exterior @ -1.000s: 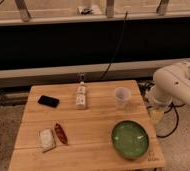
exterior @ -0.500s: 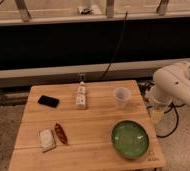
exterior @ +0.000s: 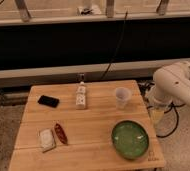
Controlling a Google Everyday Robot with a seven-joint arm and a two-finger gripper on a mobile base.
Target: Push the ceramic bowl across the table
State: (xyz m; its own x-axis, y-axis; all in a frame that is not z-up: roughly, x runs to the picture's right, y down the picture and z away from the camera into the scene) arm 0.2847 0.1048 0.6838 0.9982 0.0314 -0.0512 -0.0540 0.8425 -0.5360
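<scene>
Pincer (exterior: 157, 114) hangs low off right edge of light plank-wood worktop (exterior: 93, 125); grip state can't tell. Wide glossy green ceramic bowl (exterior: 130, 140) sits just left of pincer, nearer camera, apart from it. Pincer is at rest.

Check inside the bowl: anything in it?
Bowl looks empty: only green glaze shows, and nothing covers its inside. Gripper hangs beside the table's right edge, apart from the bowl.
</scene>
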